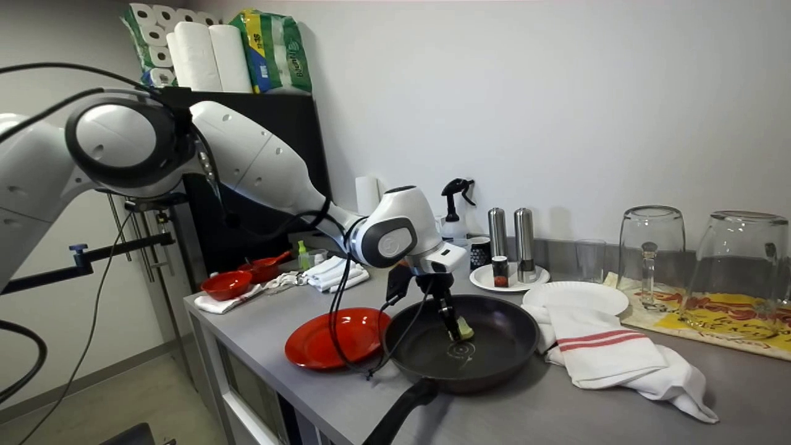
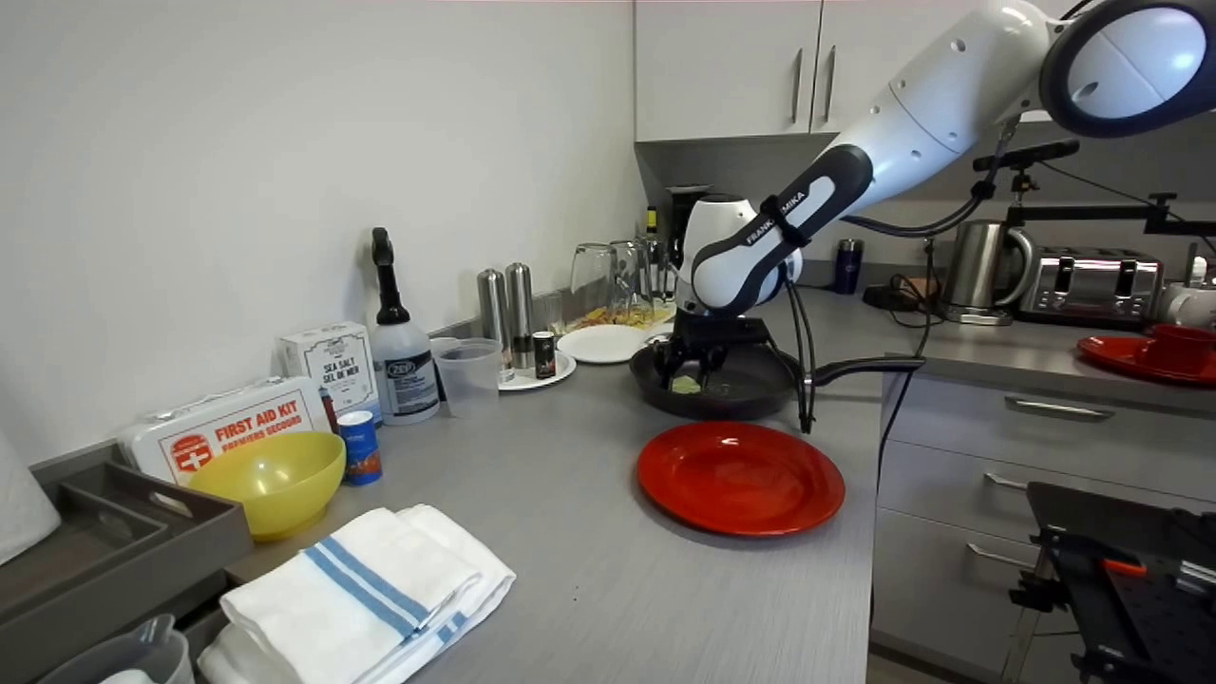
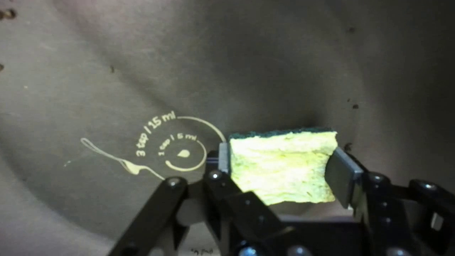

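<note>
My gripper (image 3: pixel 282 167) is shut on a yellow-green sponge (image 3: pixel 280 165) with a dark green scouring side. The right finger presses into the sponge's edge and the left finger lies against its other side. The sponge also shows in both exterior views (image 1: pixel 465 329) (image 2: pixel 685 385), low inside a black frying pan (image 1: pixel 500 364). The pan's inner floor fills the wrist view (image 3: pixel 106 89), with printed measuring rings and several small dark crumbs. I cannot tell whether the sponge touches the pan floor. The pan's black handle (image 1: pixel 401 411) sticks out toward the counter's front edge.
A red plate (image 2: pixel 741 480) lies beside the pan. A white towel with red stripes (image 1: pixel 609 352) and a white plate (image 1: pixel 575 296) are on its other side. Metal mills (image 1: pixel 524 238) stand behind. Arm cables (image 1: pixel 337 309) hang over the red plate. Glass pitchers (image 1: pixel 649 259) stand farther along.
</note>
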Robot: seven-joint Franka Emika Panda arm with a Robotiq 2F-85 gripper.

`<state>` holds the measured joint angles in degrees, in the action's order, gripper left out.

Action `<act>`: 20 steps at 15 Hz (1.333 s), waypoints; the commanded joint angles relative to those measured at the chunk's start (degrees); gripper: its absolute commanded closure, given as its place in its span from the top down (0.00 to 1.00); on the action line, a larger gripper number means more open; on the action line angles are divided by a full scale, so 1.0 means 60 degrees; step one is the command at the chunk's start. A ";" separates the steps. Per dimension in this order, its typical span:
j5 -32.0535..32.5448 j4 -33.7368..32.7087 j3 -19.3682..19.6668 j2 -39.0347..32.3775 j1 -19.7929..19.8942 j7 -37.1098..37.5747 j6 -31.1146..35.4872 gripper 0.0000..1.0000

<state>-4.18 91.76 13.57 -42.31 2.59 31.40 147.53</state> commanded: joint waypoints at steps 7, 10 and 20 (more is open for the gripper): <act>0.0856 -0.2420 0.1849 -0.2462 -0.1106 0.2681 0.1308 0.39; 0.0964 -0.2811 0.1974 -0.2692 -0.1140 0.3090 0.1162 0.39; 0.1023 -0.0686 0.1627 -0.1229 -0.0764 0.2204 0.0408 0.39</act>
<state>0.90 79.74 24.40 -53.66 -2.83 46.78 152.90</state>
